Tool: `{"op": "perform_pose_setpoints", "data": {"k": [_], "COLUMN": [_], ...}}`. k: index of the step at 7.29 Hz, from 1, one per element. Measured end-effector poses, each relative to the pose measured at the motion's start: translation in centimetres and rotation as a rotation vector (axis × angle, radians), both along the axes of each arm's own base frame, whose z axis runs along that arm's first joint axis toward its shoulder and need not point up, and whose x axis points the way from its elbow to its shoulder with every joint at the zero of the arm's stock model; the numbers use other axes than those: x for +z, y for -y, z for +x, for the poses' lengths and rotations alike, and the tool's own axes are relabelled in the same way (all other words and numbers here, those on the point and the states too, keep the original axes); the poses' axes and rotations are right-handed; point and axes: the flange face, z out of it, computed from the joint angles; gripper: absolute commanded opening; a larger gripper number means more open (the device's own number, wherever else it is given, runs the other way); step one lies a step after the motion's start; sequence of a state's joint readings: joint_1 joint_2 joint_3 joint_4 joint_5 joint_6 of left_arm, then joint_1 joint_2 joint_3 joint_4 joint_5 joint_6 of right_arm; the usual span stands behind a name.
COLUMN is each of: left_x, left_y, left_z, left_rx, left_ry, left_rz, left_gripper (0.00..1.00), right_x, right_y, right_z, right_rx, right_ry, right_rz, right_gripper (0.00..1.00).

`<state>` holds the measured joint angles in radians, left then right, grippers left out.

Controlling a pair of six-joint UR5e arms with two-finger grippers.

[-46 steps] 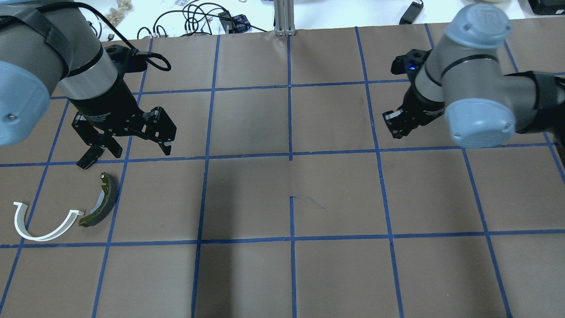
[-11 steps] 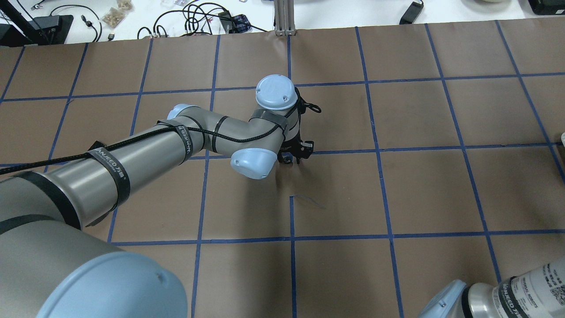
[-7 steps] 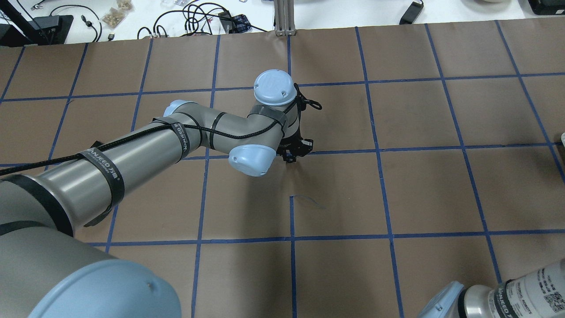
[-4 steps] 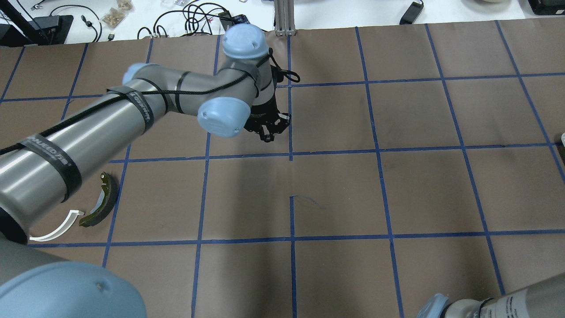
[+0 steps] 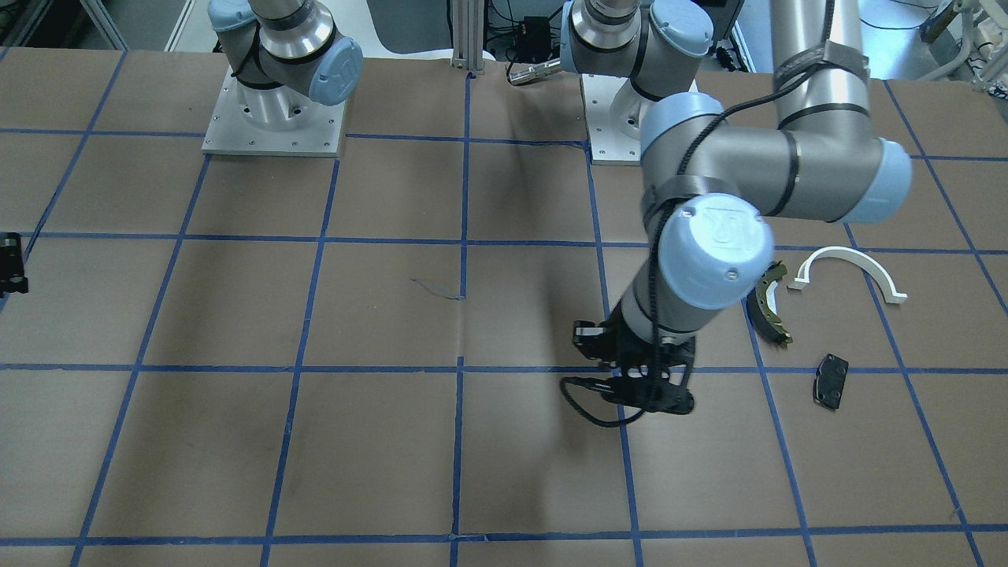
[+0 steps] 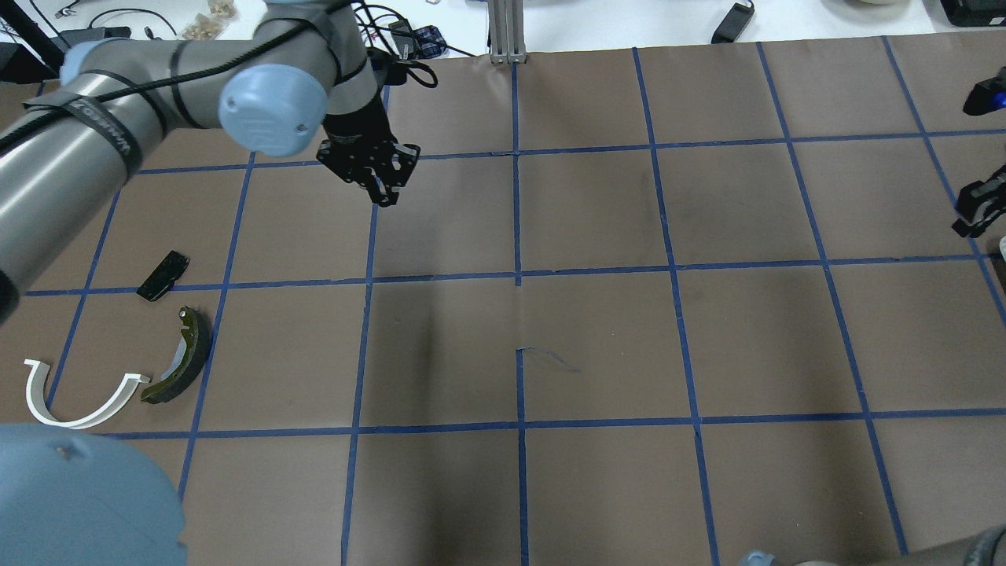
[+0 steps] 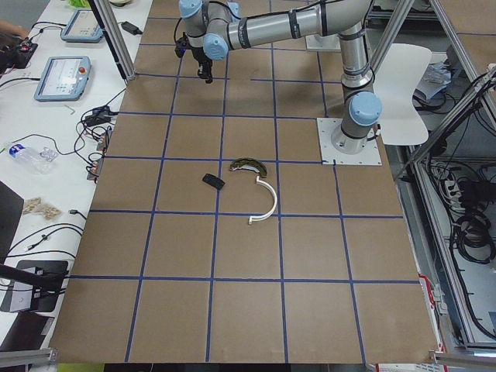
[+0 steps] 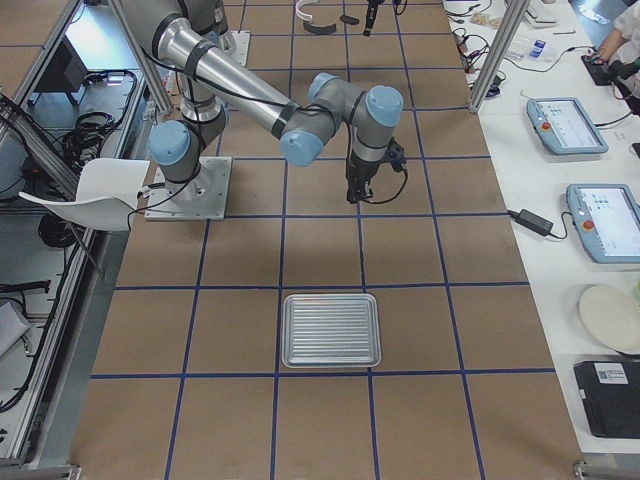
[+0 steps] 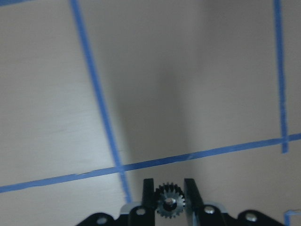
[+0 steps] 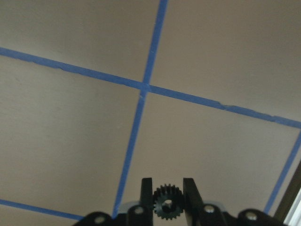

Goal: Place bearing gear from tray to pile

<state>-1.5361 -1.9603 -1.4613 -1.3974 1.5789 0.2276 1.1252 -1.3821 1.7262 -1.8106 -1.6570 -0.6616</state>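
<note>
The pile lies at the robot's left end of the brown-papered bench (image 6: 597,346). It holds a white plastic half-ring arch (image 5: 847,253) and an olive-green curved brake shoe (image 6: 192,358) just beside one end of the arch. A flat black brake pad (image 6: 163,276) lies a little farther from the robot, apart from both.

To the right of the pile and farther out across the bench, well apart from it, the left gripper (image 6: 383,195) hangs above a line of the blue tape grid (image 6: 517,271), pointing down. Its jaws are drawn in on a small dark toothed metal gear (image 9: 170,207), pinched between the two fingers with its flat face toward the wrist camera.

At the right edge of the overhead view, the right gripper (image 6: 973,212) shows only in part. Its wrist camera shows the jaws likewise pulled in, gripping a small black toothed gear (image 10: 168,203) above a crossing of tape lines.

At the robot's right end, a silver rectangular ribbed metal tray (image 8: 330,330) lies flat on the bench, far from the pile. Both gears are held in the air, off the tray and away from the pile.
</note>
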Motion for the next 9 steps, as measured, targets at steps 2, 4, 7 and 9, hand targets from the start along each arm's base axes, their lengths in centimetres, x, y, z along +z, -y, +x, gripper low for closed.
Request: {"op": "perform_pose_setpoints", "data": {"k": [2,4,7,9], "left_x": [-0.4,-1.6,-3.1,-5.7], "left_y": [-0.3,-1.7,-4.8,-7.2], "left_z": [9.3,18.9,28.6,31.8], "left_rx": [-0.033,-0.037,-0.015,0.013], "left_ry": [-0.013,-0.042,-0.038,-0.055], "left_rz": [0.037,0.059,0.100,0.121], "left_gripper": [0.00,0.00,0.00,0.00], "right_x": [-0.8,-2.8,-6.1,-10.2], "right_y": [-0.6,-1.0,-1.8,-2.5], "right_z": [8.6,19.8,37.7,47.6], "right_rx": [-0.131,-0.261,-0.333,-0.342], "right_ry": [0.006,0.055,0.105,0.151], "right_rz": [0.002,-0.006,-0.137,-0.198], "right_gripper": [0.26,0.28,0.30,0.37]}}
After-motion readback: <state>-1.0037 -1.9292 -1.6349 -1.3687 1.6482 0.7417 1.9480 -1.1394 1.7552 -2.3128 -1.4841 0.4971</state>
